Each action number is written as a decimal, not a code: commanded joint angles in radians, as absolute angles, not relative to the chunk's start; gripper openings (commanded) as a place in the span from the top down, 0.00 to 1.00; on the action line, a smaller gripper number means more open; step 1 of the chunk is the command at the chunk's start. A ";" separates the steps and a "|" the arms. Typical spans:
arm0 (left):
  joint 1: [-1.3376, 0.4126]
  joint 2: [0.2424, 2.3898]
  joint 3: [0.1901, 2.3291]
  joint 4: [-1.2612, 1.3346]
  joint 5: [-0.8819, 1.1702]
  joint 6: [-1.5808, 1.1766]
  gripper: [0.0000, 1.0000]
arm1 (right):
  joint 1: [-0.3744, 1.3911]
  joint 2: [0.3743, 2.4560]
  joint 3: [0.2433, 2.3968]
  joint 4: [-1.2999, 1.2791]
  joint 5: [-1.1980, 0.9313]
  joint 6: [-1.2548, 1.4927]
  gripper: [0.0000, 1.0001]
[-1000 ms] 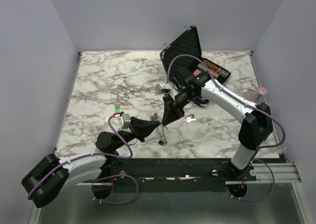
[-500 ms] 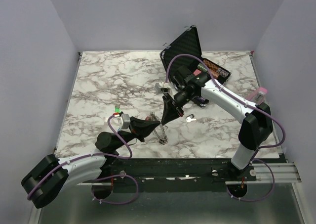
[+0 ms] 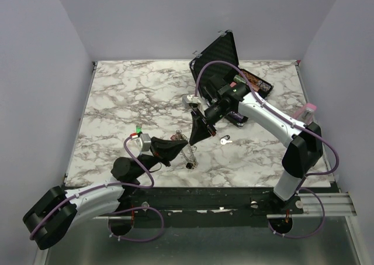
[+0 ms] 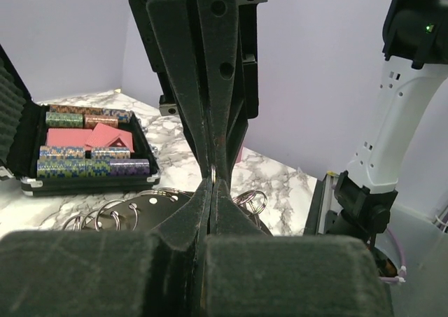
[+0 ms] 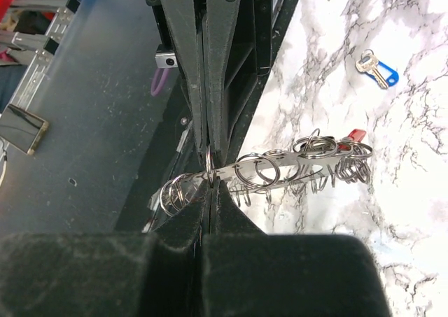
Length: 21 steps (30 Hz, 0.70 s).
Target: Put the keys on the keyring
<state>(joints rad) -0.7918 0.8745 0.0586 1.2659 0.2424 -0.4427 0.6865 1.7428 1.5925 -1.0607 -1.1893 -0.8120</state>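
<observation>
The keyring (image 5: 294,166) is a flat silver strip with several split rings, held above the table. It also shows in the top view (image 3: 188,155). My left gripper (image 4: 211,187) and right gripper (image 5: 211,187) meet tip to tip, both shut on the same split ring (image 5: 210,161) at one end of the strip. In the top view the left gripper (image 3: 179,144) comes from the left and the right gripper (image 3: 192,141) from above right. A red key head (image 5: 355,135) hangs at the strip's far end. A black-headed key shows at the strip's lower end in the top view; no plain silver key shows.
A small silver piece with a blue end (image 5: 378,71) lies on the marble right of the grippers, also seen from above (image 3: 225,140). The open black case (image 3: 225,57) with coloured rolls (image 4: 84,166) stands at the back. The table's front edge (image 3: 193,186) is close.
Both grippers have shifted slightly up and away from the front edge together, and the hanging keyring moved with them. Both stay shut.
</observation>
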 commanded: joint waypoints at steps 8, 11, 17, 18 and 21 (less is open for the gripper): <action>-0.792 0.782 0.067 1.178 0.147 -0.453 0.57 | 0.690 1.753 1.618 -1.100 -1.051 -0.801 0.99; -0.792 0.721 0.078 1.086 0.149 -0.431 0.49 | 0.690 1.746 1.623 -1.101 -0.979 -0.792 0.99; -0.792 0.578 0.140 0.718 0.170 -0.301 0.41 | 0.696 1.749 1.669 -1.187 -0.764 -0.825 0.99; -0.793 0.568 0.146 0.672 0.178 -0.284 0.39 | 0.698 1.749 1.674 -1.198 -0.724 -0.827 0.99; -0.792 0.574 0.176 0.591 0.215 -0.227 0.39 | 0.718 1.752 1.695 -1.226 -0.623 -0.828 0.99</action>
<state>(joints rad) -0.7937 0.5777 0.1284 0.8326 0.1715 -0.3466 0.6930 1.7432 1.6428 -1.1568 -0.8021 -0.8143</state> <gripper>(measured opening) 0.609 0.010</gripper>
